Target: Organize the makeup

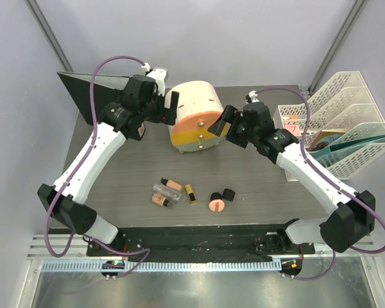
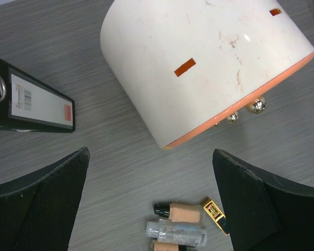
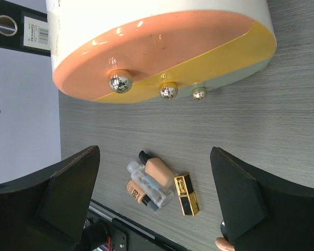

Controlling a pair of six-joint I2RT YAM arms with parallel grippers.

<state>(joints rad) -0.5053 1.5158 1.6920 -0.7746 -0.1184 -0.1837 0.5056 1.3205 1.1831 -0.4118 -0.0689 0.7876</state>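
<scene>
The makeup lies in two small groups at the near middle of the table. The left group is two peach bottles [image 1: 172, 185] [image 1: 162, 201], a clear tube [image 1: 162, 191] and a black-gold lipstick [image 1: 190, 193]. The right group is a round pink compact [image 1: 216, 205] and two black jars [image 1: 229, 194]. My left gripper [image 1: 171, 106] is open and empty at the far left of the cream-and-orange box [image 1: 196, 119]. My right gripper [image 1: 219, 124] is open and empty beside the box's orange face. Both wrist views show a bottle [image 2: 183, 212] [image 3: 159, 171], the tube [image 2: 178, 231] [image 3: 146, 183] and the lipstick [image 2: 215, 214] [image 3: 186, 194] far below the open fingers.
A black binder [image 1: 83, 96] stands at the far left, also in the left wrist view [image 2: 31, 102]. A white file rack [image 1: 346, 122] with papers stands at the right edge. The box stands upright, with metal knobs [image 3: 120, 81] on its orange face.
</scene>
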